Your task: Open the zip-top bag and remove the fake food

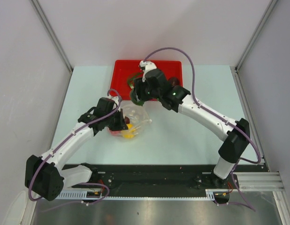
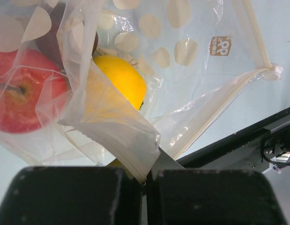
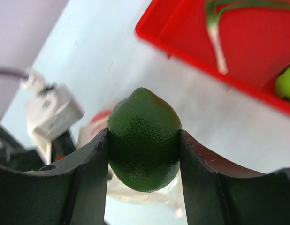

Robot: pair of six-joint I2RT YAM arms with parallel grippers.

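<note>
- My right pincer is clenched on a dark green, pebble-skinned toy lime, with both fingers pressed to its sides. It hangs above the table just near of the red rectangular plastic tray.
- My left pincer is clamped tight on a fold of the clear, crinkly zip-top bag. The bag lies on the pale blue tabletop, left of centre and near of the tray.
- Inside the bag I see a red toy apple and a round yellow fruit.
- The tray holds a green onion with a white stalk and a bright green ball.
- I judge the removal half done, with the lime on its way to the tray.
- Next, my right arm should carry the lime farther over the tray floor, lower it clear of the onion and ball, then part its fingers. My left should hold the bag fast.
</note>
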